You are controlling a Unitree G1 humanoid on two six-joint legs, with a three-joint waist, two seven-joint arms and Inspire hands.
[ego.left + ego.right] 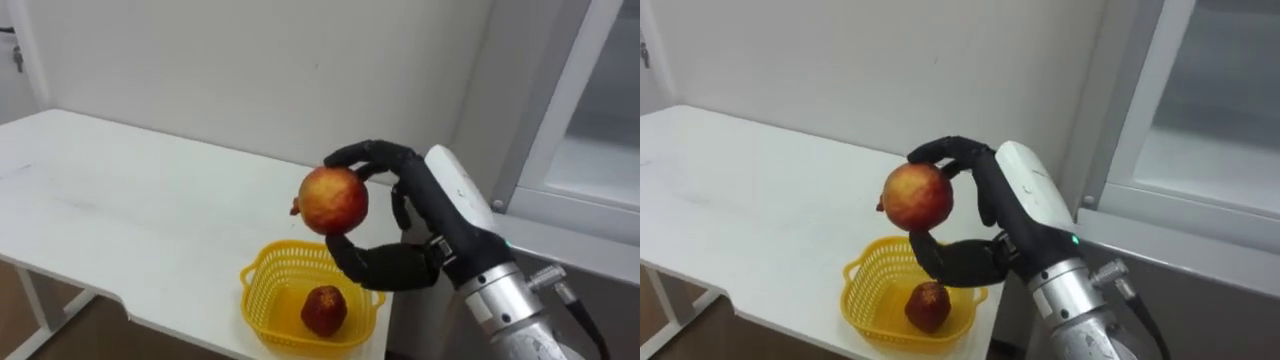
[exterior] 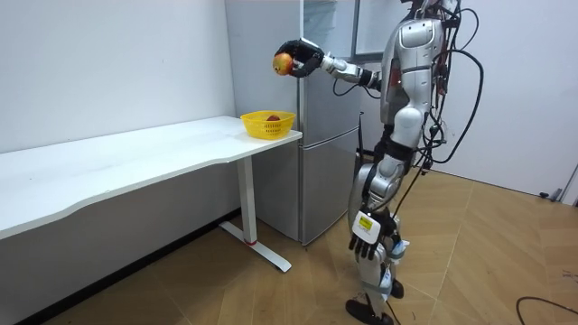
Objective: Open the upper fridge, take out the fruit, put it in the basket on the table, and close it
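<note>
Right hand: curled around the pomegranate
Basket: at the table corner, holds one fruit
Left hand: hangs low; grip cannot be told

**Pomegranate up in the air, right over the basket**

The pomegranate is off every surface, pinched in the right hand. The fingers curl over its top and the thumb is tucked underneath. It's a round fruit with glossy skin, red washed with yellow-orange. Its small crown pokes out sideways toward the robot's left, so it's lying on its side in the grip. It sits just above the yellow basket at the near corner of the white table. There's clear air between fruit and rim. Down in the basket lies a darker red fruit, smaller-looking. In the room view the pomegranate is out in front of the fridge.
</note>
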